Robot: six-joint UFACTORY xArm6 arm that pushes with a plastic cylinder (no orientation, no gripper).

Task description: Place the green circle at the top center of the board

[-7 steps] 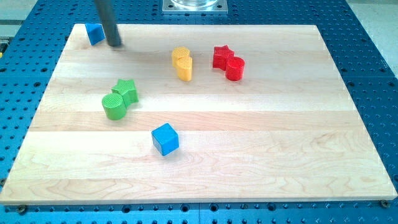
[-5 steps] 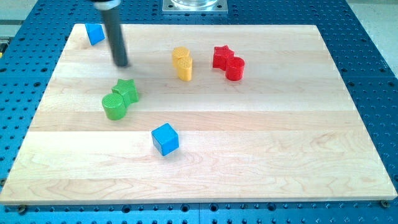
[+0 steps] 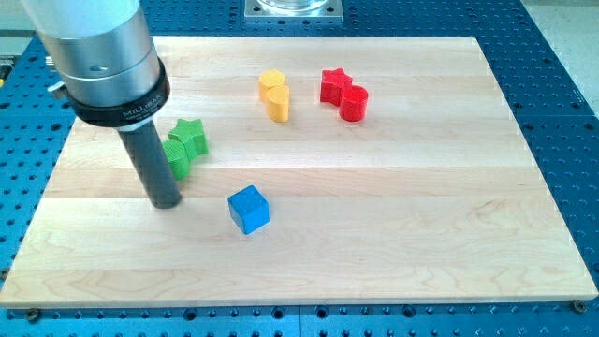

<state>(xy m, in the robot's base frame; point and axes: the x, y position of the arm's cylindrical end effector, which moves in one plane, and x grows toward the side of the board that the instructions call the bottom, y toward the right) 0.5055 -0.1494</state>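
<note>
My tip [image 3: 167,202] rests on the surface at the view's lower left of the green circle [image 3: 177,157], just beside it. The circle's goal, top centre, lies beyond it toward the view's upper right. No fingers exist: the rod grasps nothing.

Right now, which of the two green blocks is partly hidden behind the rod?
The green circle: the rod covers its left part, and my tip rests just below it. The green star, toward the view's top right, shows fully.

My tip [image 3: 166,202] sits on the table [image 3: 421,215] at left of centre, just below the circle [image 3: 177,157], which it half hides. Star [image 3: 190,135] touches that circle's upper right. Cube [image 3: 249,209] is right of the tip. Two touching pairs sit up top, centre.
</note>
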